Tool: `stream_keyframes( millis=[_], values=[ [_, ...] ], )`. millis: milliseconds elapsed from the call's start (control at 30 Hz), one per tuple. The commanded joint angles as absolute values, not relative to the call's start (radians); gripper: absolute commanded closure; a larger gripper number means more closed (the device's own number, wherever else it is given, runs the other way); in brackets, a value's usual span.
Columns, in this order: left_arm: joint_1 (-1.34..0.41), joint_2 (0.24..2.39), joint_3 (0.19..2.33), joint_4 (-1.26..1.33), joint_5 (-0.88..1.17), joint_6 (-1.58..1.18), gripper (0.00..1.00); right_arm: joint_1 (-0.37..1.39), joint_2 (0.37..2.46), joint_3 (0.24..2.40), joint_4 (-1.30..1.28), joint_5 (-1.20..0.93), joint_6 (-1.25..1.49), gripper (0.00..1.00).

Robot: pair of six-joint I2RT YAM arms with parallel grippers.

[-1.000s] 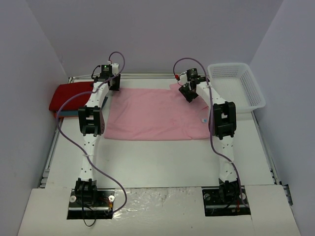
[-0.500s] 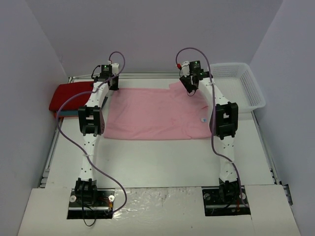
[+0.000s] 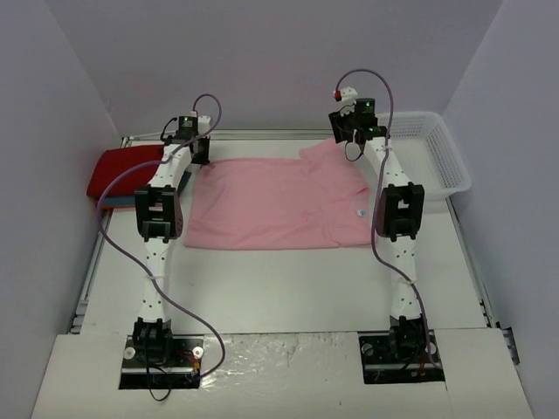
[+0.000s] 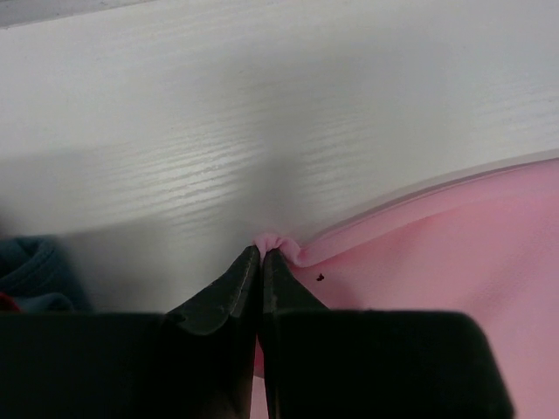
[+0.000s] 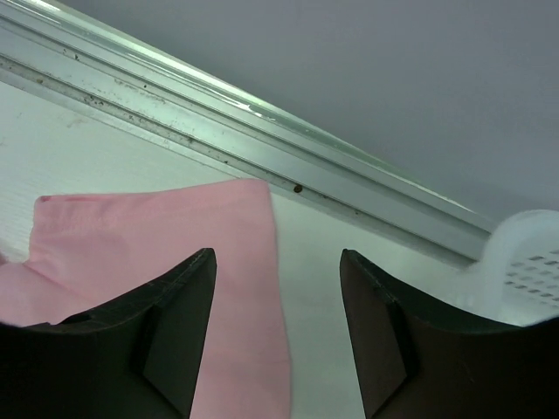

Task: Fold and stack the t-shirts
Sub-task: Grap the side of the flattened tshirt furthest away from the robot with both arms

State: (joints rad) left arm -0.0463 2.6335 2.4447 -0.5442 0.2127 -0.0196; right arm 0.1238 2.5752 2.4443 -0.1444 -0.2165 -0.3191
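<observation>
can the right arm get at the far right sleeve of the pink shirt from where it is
Probably yes: the right gripper hangs open over that sleeve of the pink shirt, with nothing between them.

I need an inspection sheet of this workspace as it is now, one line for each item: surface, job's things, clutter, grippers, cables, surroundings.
Surface: white table, bare in front of the shirt.
Job's things: pink t-shirt spread flat in the middle; red t-shirt folded at far left, teal-blue t-shirt showing under it.
Clutter: white mesh basket at far right.
Grippers: left gripper shut on the pink t-shirt's far-left corner; right gripper open over its far-right sleeve, gripping nothing.
Cables: purple cables loop along both arms.
Surroundings: grey walls; metal rail along the far table edge.
</observation>
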Motion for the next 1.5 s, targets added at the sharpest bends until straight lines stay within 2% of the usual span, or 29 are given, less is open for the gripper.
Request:
stream_keyframes(
  millis=[0,467,1467],
  values=[
    [-0.041,2.511,2.421,-0.575,0.212,-0.006,0.98,0.121,2.648,2.503,-0.066,-0.298,-0.238,0.45],
    [-0.044,2.516,2.410,-0.584,0.210,-0.003,0.98,0.100,2.769,2.588,-0.063,-0.426,-0.123,0.42],
    [-0.064,2.566,2.431,-0.609,0.225,-0.009,0.98,0.058,2.898,2.658,-0.029,-0.459,0.031,0.40]
  ],
)
